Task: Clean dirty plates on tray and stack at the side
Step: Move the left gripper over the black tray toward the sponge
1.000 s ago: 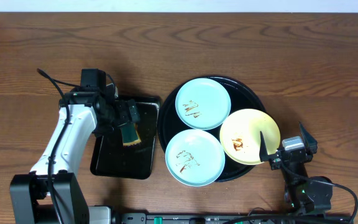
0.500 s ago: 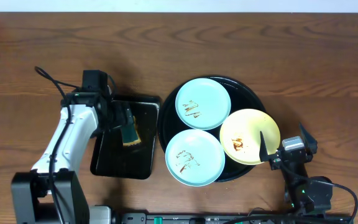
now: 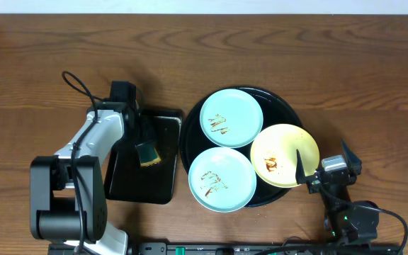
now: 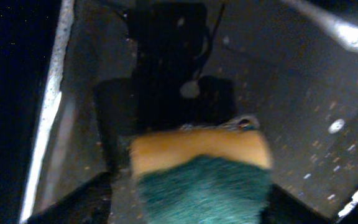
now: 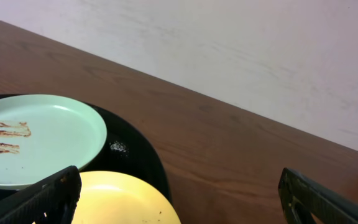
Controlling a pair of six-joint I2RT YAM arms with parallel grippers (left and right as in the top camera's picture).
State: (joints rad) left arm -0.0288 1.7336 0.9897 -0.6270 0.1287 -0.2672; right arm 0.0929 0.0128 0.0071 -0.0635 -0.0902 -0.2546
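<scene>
Swung in: left gripper (image 3: 143, 134), now low over sponge (image 3: 147, 153) in small tray (image 3: 128, 183), left of centre; wiping not begun. Whether it grips sponge: cannot tell, wrist view blurred, fingers cut off. Three plates (image 3: 231, 117) unmoved on round tray (image 3: 291, 108), centre right. Open, empty: right gripper (image 5: 179, 177), beside yellow plate (image 3: 284, 154).

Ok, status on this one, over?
Left hand at sponge in small tray, grip unclear. Right hand open, at yellow plate. Three smeared plates on round tray. Nothing blocking.
</scene>
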